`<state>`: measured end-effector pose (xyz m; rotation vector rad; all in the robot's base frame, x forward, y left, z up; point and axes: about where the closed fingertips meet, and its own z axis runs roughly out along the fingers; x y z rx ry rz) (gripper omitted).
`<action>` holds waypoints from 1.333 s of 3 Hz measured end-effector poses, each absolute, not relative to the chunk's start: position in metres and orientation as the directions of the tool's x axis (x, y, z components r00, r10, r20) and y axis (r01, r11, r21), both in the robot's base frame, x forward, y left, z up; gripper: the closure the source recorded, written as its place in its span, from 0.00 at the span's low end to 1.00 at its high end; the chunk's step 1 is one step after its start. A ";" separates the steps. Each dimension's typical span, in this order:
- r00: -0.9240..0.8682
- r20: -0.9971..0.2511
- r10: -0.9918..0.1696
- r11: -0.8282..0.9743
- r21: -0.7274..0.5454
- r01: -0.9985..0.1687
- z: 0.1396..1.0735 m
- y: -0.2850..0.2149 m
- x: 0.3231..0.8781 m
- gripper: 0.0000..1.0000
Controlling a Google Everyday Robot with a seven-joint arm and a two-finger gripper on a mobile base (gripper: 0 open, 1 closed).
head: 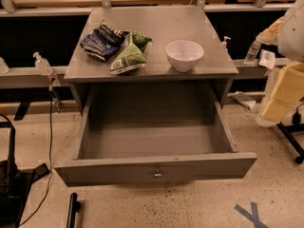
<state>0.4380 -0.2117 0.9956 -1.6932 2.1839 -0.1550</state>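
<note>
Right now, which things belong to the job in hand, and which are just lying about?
In hand: pincer, high at the right edge; open drawer.
Lying about: white bowl, green bag, blue bag on the cabinet top; pump bottle at left.

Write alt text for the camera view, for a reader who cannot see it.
A grey cabinet with its drawer pulled open; on top sit a white bowl, a green bag and a dark blue bag. The pincer is at the right edge.
</note>
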 end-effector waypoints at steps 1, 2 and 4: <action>-0.208 -0.222 -0.953 0.271 -0.309 -0.912 0.996 -0.212 0.438 0.00; -0.142 -0.177 -0.974 0.193 -0.320 -0.927 1.002 -0.190 0.459 0.00; 0.183 0.058 -0.981 -0.191 -0.333 -0.923 0.998 -0.046 0.559 0.00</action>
